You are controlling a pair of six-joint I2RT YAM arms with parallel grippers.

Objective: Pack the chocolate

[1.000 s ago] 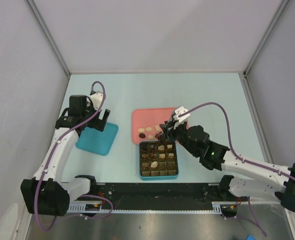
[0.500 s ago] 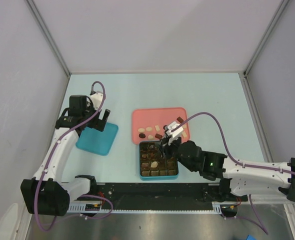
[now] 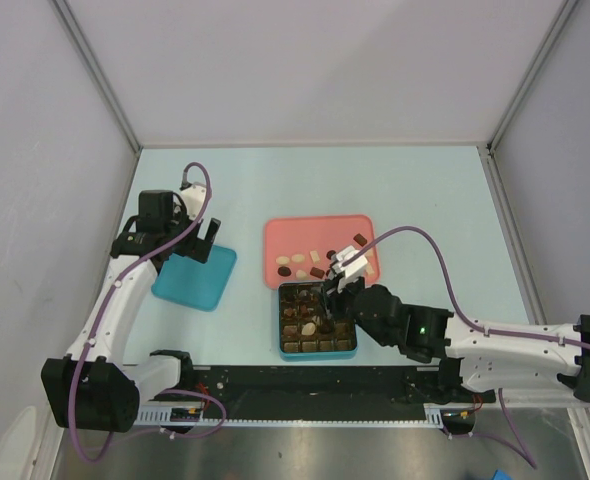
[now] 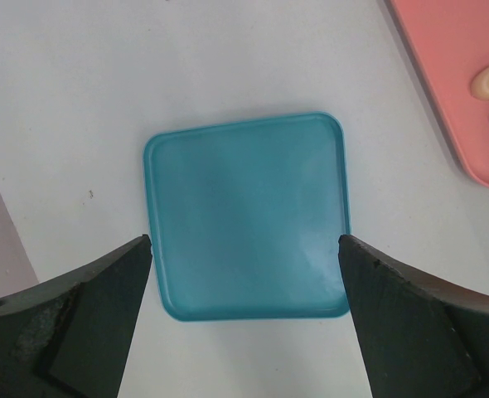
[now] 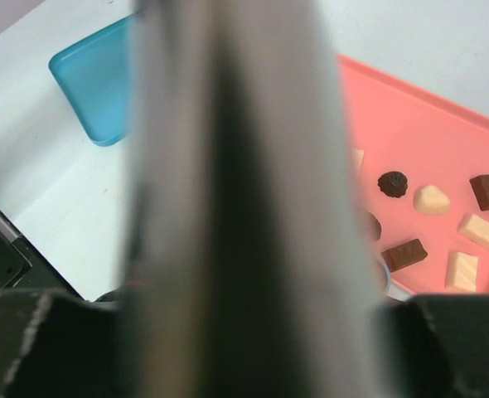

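Because each chocolate [image 5: 432,199] is small, light and rigid, yet likely to scuff, crack or slide under a hard squeeze, we judge that it wants a gentle pinch across its two widest sides, taken from straight above, one piece at a time.

Nearest to us, at 6 o'clock on the table [image 3: 425,200], sits the teal box [image 3: 318,354] with its grid of compartments. Most cells hold dark or brown pieces, and one cream oval shows left of centre; we cannot count the empty cells. The right gripper [image 3: 327,308] stays well above the box, holding a tool that reaches down into it. Its pincer is partly open and opening further, but we cannot tell whether the tool holds a piece: its own wrist camera is almost wholly blocked at close range, and the overhead view is too small.

Further out, at 9 o'clock from the box, lies the teal lid [image 4: 244,182], flat and bare. The left gripper [image 4: 244,249] hovers above it with its pincer spread wide, holding nothing.

Farthest, touching or just beside the box at its 12 o'clock edge, the pink tray [image 5: 427,133] carries the loose pieces not yet packed: dark, brown and cream, scattered along its near half and apart from one another.
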